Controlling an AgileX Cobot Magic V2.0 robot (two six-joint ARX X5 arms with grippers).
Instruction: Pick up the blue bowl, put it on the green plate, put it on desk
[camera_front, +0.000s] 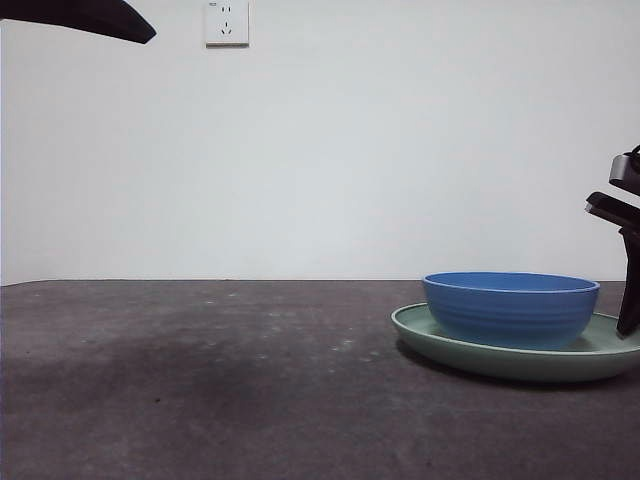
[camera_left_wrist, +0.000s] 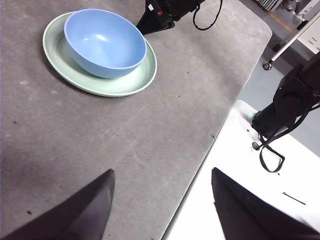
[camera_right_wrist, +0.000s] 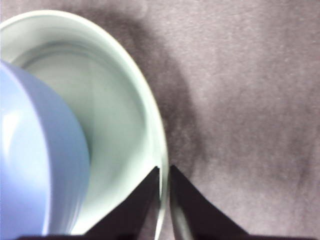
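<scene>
Front view shows the blue bowl (camera_front: 510, 308) sitting in the green plate (camera_front: 440, 340) on the right of the desk (camera_front: 200, 390). The right gripper (camera_right_wrist: 164, 172) pinches the plate's rim. The left gripper (camera_left_wrist: 162, 187) hangs wide apart, holding nothing.

I see open worktop (camera_front: 200, 380) from the plate's (camera_front: 450, 345) nine o'clock; the right gripper (camera_right_wrist: 164, 172) blocks its three o'clock rim.

Matte black tapered fingers (camera_left_wrist: 90, 210)
</scene>
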